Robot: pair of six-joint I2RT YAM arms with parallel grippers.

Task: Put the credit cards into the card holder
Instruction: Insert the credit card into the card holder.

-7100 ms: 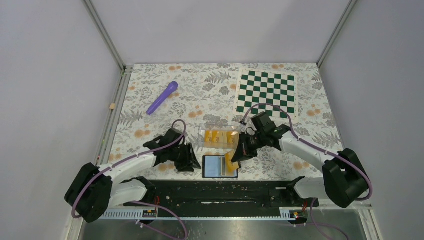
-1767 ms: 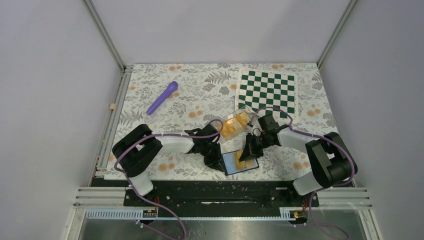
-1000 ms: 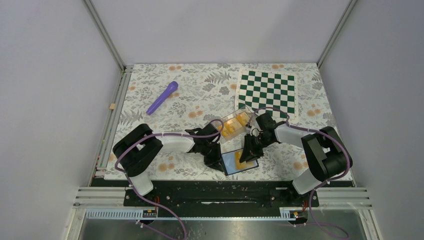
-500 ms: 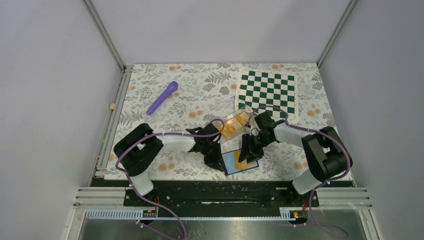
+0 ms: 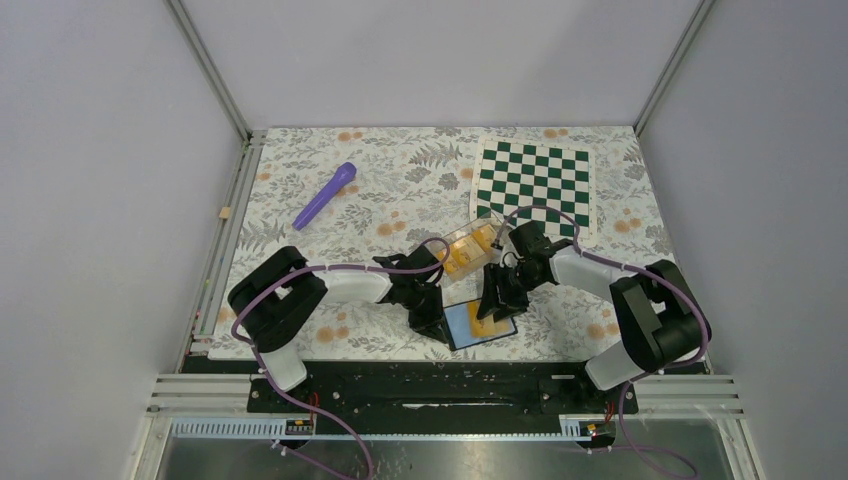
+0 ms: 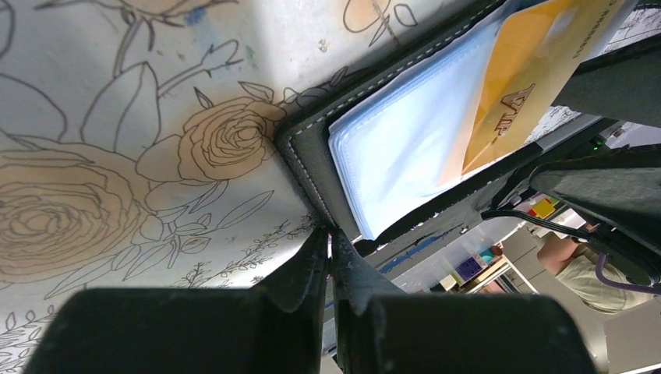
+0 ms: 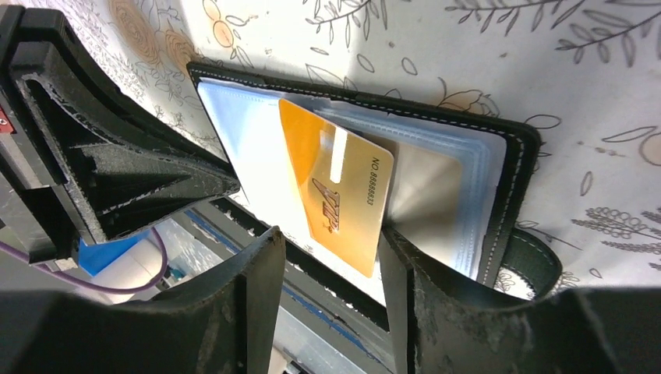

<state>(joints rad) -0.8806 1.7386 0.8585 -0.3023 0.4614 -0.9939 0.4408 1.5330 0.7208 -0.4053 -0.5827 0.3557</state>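
Observation:
The card holder (image 5: 462, 324) lies open near the table's front edge, its black stitched rim (image 7: 514, 179) round a pale blue lining (image 6: 405, 148). One orange credit card (image 7: 331, 187) sits partly tucked into a pocket, its lower end sticking out. My right gripper (image 7: 331, 253) is open, its jaws standing on either side of that end without gripping it. From above it is just over the card (image 5: 486, 324). My left gripper (image 6: 329, 231) is shut, its tips against the holder's left edge (image 5: 434, 322). More orange cards lie in a clear box (image 5: 468, 248).
The clear plastic box stands tilted just behind the holder, between the two wrists. A green-and-white chequered mat (image 5: 533, 185) lies at the back right. A purple stick-shaped object (image 5: 325, 195) lies at the back left. The black base rail (image 5: 440, 385) runs close in front.
My right jaws have opened off the orange card, which stays in the holder's pocket. The left gripper and the holder have not moved over the last second.

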